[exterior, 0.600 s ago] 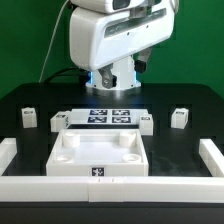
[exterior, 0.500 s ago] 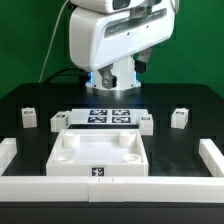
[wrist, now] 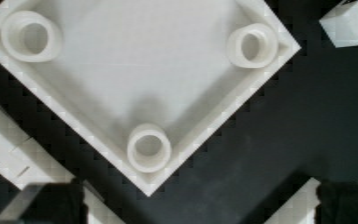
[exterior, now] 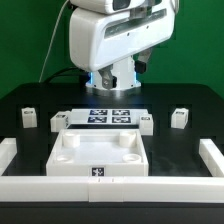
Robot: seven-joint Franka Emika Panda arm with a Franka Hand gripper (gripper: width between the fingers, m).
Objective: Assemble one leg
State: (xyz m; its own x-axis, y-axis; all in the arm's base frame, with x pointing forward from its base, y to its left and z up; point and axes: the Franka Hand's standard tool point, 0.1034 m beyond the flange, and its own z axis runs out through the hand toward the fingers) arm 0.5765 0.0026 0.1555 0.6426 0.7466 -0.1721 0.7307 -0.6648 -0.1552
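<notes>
Four small white legs stand on the black table, each with a tag: two at the exterior view's left (exterior: 29, 117) (exterior: 58, 122) and two at its right (exterior: 146, 122) (exterior: 180, 117). The large white tray-shaped piece (exterior: 98, 160) lies in front of them, sockets up. My gripper (exterior: 110, 88) hangs at the back, above the marker board (exterior: 110, 115), apart from every leg. In the wrist view the tray-shaped piece (wrist: 149, 85) fills the picture with three round sockets. My gripper (wrist: 197, 206) is open and empty, with a dark fingertip (wrist: 55, 205) at each side.
White rails border the table at the exterior view's left (exterior: 8, 155), right (exterior: 212, 155) and front (exterior: 110, 187). A white block (wrist: 350, 25) shows at a corner of the wrist view; which part it is I cannot tell.
</notes>
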